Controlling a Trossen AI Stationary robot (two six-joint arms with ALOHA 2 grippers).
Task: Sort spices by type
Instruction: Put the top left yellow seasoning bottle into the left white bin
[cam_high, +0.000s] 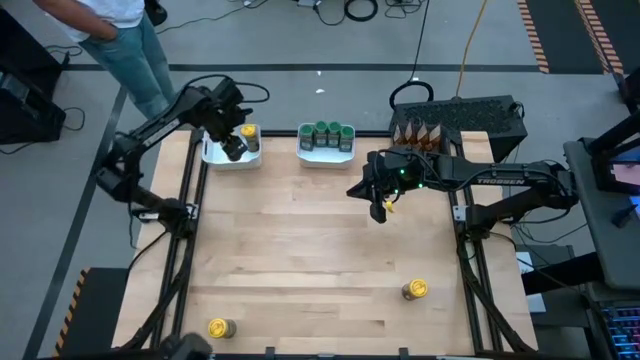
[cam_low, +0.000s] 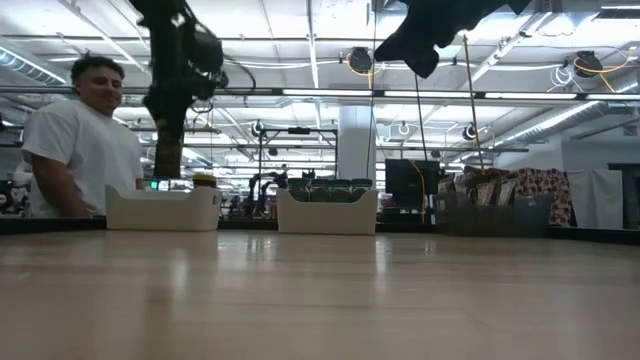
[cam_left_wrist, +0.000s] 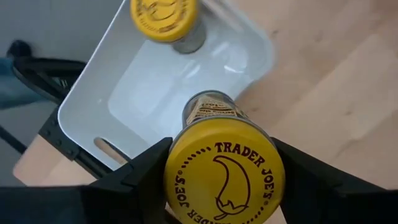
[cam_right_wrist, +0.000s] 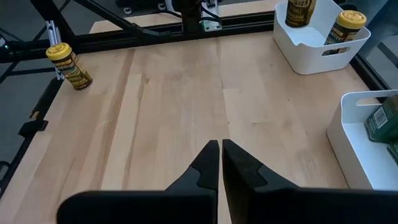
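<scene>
The left gripper (cam_left_wrist: 224, 180), clamped on a yellow-lidded jar (cam_left_wrist: 224, 177), hangs over the white tray (cam_high: 215, 158) at eleven o'clock, so lowering and releasing it comes next, while the right gripper (cam_right_wrist: 221, 155) waits mid-table, fingers together.

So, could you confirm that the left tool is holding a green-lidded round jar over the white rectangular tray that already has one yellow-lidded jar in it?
Not quite: the left tool holds a yellow-lidded round jar, not a green-lidded one, as the left wrist view shows. It hangs over the white rectangular tray with one other yellow-lidded jar inside.
</scene>
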